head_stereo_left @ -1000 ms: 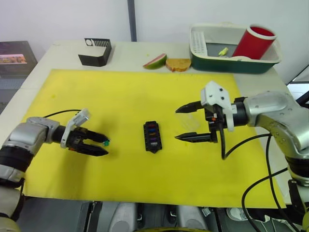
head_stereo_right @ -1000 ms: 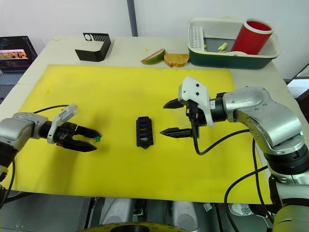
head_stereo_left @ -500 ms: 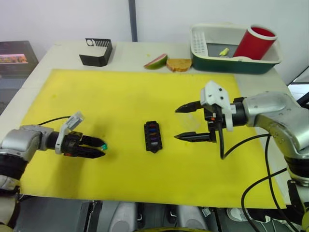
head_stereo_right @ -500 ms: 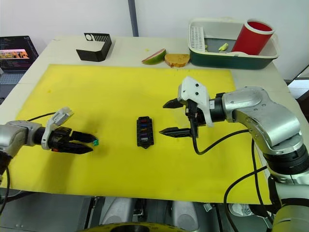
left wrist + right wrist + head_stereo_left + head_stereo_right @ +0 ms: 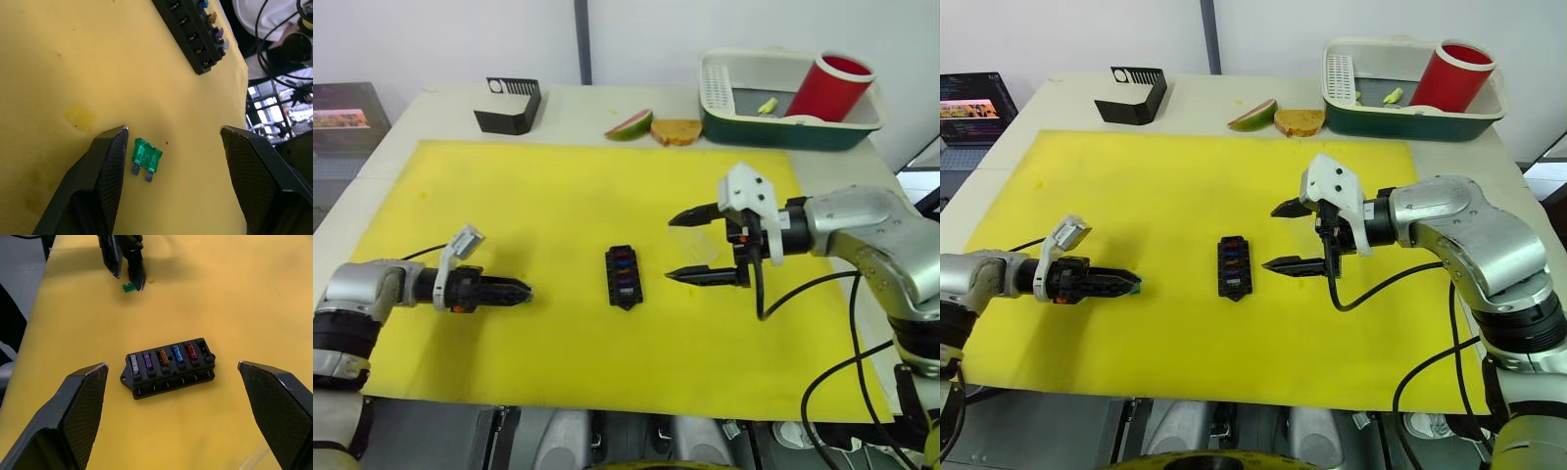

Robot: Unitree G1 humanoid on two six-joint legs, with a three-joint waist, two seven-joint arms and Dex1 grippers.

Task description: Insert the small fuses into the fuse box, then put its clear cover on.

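The black fuse box (image 5: 623, 276) lies in the middle of the yellow mat (image 5: 558, 196). Clear, purple, amber, blue and red fuses (image 5: 164, 357) sit in its slots, and the end slot (image 5: 203, 348) is empty. A green fuse (image 5: 146, 155) lies flat on the mat between the fingers of my open left gripper (image 5: 173, 132), left of the box, close to one fingertip. My right gripper (image 5: 690, 247) hovers wide open just right of the box. The clear cover (image 5: 697, 245) shows faintly on the mat under it.
A black slotted holder (image 5: 509, 105) stands at the table's back left. A fruit slice (image 5: 628, 124) and bread (image 5: 675, 130) lie behind the mat. A green and white basin (image 5: 773, 127) with a red cup (image 5: 840, 83) stands at the back right.
My left wrist has turned so one finger is above the other, and the arm has drawn back slightly. The green fuse stays at its fingertips. The right arm has not moved.
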